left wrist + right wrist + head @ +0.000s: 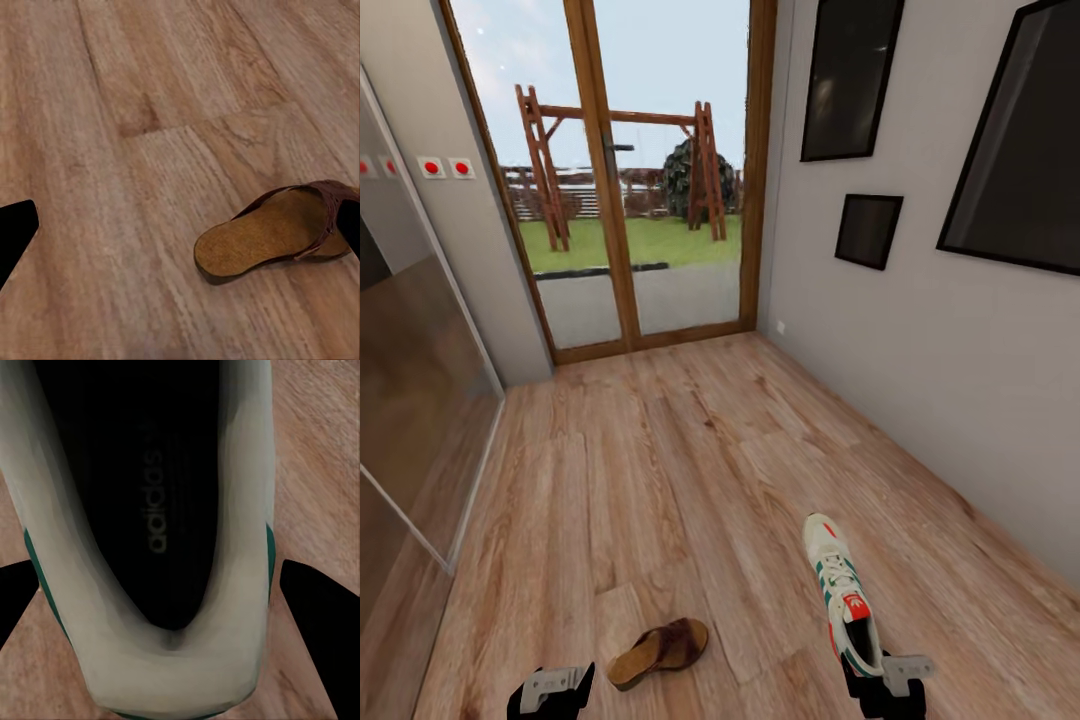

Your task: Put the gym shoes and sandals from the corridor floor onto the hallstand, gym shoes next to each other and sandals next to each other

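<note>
From my head camera I look down a corridor toward a glazed garden door [650, 170], with dark framed pictures [1015, 140] on the wall to my right and a glossy sliding panel [410, 400] to my left. Above the corridor floor [690, 450] one gym shoe [842, 592] hangs toe away from me, heel held in my right gripper [887, 680]. One brown sandal [658, 650] lies near my left gripper [552, 690], slightly to its right. The hallstand is somewhere outside this view.

Through my left wrist camera the sandal [281, 232] rests flat on the planks, its strap at the far end, and my jaws stand wide apart with nothing between them. It looks light and thin, with a stiffish sole; I judge the edges of the sole at mid-length, or the strap, the best hold.

Through my right wrist camera I stare straight into the gym shoe's [150, 540] opening, the heel collar gripped between my jaws. The shoe should be light, its padded collar soft; I clamp across the heel counter, where the wall is firmest, and lift carefully.
</note>
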### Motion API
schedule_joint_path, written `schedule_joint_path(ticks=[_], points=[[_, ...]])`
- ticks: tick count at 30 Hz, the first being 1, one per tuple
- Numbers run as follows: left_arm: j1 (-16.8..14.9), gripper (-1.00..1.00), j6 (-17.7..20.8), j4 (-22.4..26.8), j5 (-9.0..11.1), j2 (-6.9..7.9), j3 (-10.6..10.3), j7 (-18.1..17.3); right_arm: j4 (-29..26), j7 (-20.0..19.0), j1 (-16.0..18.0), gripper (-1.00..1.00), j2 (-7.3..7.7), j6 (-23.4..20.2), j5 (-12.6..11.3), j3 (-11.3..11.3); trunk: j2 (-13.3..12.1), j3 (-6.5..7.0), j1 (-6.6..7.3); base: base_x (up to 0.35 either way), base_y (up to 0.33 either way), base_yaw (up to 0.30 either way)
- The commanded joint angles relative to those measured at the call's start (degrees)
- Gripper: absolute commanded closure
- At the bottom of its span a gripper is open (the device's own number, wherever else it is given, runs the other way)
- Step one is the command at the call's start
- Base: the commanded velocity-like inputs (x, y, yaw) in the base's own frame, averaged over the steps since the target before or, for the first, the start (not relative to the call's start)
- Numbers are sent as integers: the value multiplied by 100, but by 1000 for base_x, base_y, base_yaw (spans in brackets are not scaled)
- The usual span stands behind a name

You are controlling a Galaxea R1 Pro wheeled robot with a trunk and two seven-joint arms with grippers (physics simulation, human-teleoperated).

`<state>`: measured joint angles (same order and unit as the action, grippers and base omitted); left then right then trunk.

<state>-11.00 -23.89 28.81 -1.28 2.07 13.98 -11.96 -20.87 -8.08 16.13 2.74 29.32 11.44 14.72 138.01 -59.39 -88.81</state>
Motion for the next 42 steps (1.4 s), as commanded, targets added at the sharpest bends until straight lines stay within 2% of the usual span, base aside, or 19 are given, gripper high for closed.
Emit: schedule_joint_path(ticks=[1,19,31,34,38,41,42], points=[[-4,-100,-15,-7,-11,-5,40,-52,1,-36,4,100,-7,21,43,50,2,-5,-1,175,214,0],[-3,-100,-18,2,-13,-5,39,-52,-17,-36,4,100,-37,21,47,43,2,-5,-1,39,45,0],[-17,-100,2,9,-60,-2,-9,-124,-52,-34,4,100,24,13,55,65,2,-5,-1,0,0,0],[-32,-100,18,12,-81,16,-65,-155,-169,-35,4,100,36,5,57,67,2,-5,-1,0,0,0],[-48,-100,51,7,-168,64,-267,-317,-612,-39,4,100,46,-48,65,66,2,-5,-1,0,0,0],[-80,-100,81,43,-343,123,-455,-565,-1078,-42,4,100,49,-282,73,64,2,-5,-1,0,0,0],[-126,-100,114,59,-474,175,-519,-691,-1318,-45,4,100,50,-515,75,62,2,-5,-1,0,0,0]])
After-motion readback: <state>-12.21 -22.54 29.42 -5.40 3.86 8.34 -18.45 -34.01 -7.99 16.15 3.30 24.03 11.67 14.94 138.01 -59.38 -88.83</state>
